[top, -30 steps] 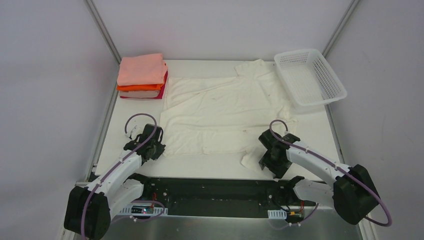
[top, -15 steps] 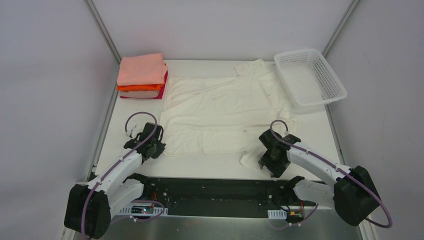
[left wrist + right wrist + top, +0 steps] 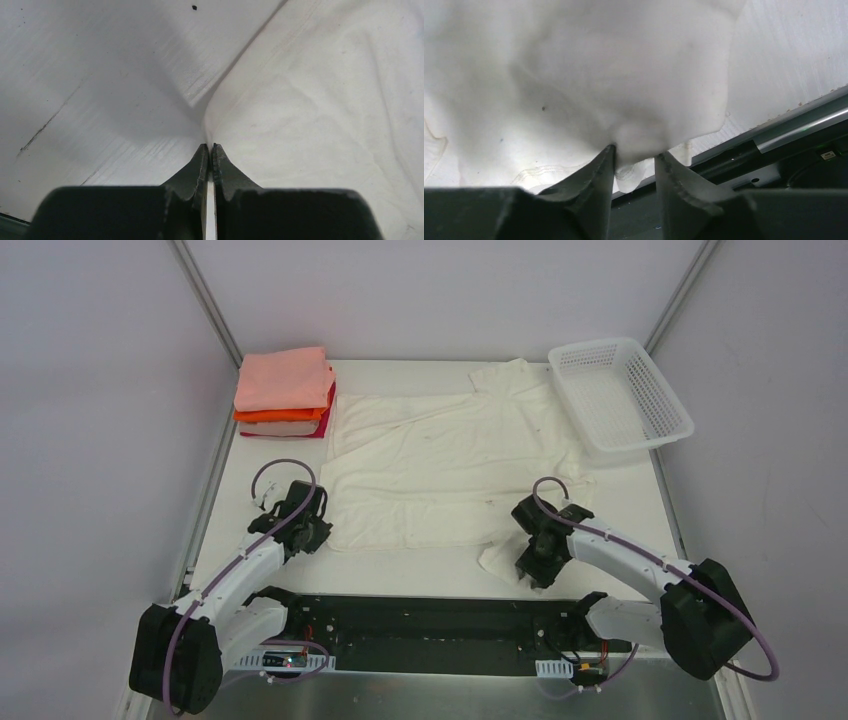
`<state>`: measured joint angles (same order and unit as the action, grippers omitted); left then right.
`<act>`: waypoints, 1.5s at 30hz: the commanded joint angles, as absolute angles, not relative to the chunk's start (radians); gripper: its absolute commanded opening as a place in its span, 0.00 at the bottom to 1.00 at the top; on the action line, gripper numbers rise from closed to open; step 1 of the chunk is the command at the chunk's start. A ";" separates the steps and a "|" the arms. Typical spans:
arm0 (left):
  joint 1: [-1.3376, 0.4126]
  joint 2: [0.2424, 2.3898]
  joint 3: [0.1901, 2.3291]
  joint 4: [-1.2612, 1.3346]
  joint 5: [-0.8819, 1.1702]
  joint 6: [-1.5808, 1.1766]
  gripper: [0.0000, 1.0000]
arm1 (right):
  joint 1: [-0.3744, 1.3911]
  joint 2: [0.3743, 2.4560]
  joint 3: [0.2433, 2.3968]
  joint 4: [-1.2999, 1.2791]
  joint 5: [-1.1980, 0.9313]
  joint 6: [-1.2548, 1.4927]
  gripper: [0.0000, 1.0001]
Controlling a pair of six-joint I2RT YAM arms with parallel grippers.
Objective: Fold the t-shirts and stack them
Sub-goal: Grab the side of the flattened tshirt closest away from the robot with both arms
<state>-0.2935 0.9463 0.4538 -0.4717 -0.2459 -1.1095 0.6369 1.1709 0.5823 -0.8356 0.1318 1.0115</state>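
Note:
A large cream-white t-shirt [image 3: 450,450] lies spread across the table's middle, one sleeve reaching toward the basket. My left gripper [image 3: 318,530] sits at the shirt's near left corner. In the left wrist view its jaws [image 3: 210,146] are shut, with the shirt's edge [image 3: 325,100] drawn up into the tips. At the rumpled near right corner my right gripper [image 3: 530,565] straddles a bunched fold of the shirt [image 3: 599,75]. Its jaws [image 3: 635,152] stand apart, the fold and a stitched hem between them. Folded t-shirts are stacked at the back left: salmon-pink [image 3: 285,380] on top, orange [image 3: 280,414] and crimson [image 3: 326,420] below.
A white plastic lattice basket [image 3: 655,390] stands at the back right, touching the shirt's sleeve. The table's near edge with a metal rail [image 3: 794,125] and the black base bar [image 3: 420,615] lie just on the near side of the right gripper. Grey walls close in both sides.
The right gripper's jaws have narrowed around the shirt's near right corner and shifted slightly left. The left gripper stays shut and has crept slightly forward with the corner.

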 commanded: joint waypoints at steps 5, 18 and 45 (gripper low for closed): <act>-0.293 0.897 0.470 -0.517 -0.282 -1.102 0.00 | 0.660 1.137 0.580 -0.856 0.131 1.038 0.04; -0.293 0.623 0.400 -0.822 -0.236 -1.229 0.00 | 0.724 0.988 0.672 -1.220 -0.130 0.960 0.00; -0.293 0.867 0.643 -0.644 -0.310 -1.191 0.00 | 0.420 1.177 1.067 -0.911 0.035 0.642 0.00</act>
